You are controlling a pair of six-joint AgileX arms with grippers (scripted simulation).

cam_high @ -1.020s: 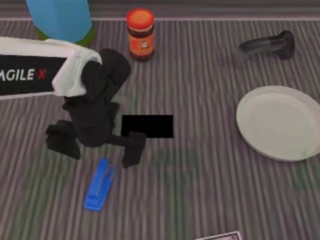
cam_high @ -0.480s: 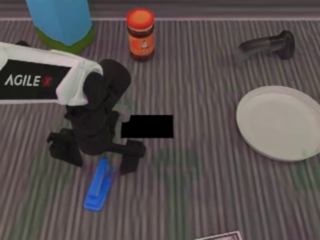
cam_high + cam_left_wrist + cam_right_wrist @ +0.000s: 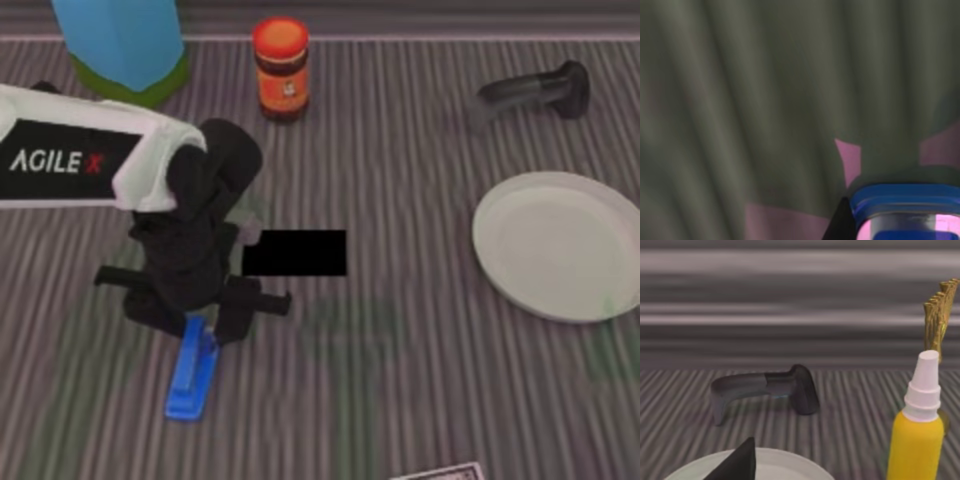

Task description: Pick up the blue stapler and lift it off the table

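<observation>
Over the table's (image 3: 420, 400) left half, the blue stapler's (image 3: 192, 375) far end is being straddled by the left gripper (image 3: 196, 318), fingers apparently closing on it for lifting; grip unconfirmed.

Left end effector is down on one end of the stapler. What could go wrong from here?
1. The left end effector sits at the far end of the blue stapler, not mid-body; on lifting, the free end may droop or slip out.
2. The stapler lies skewed on the table, so the grip may twist it.
</observation>
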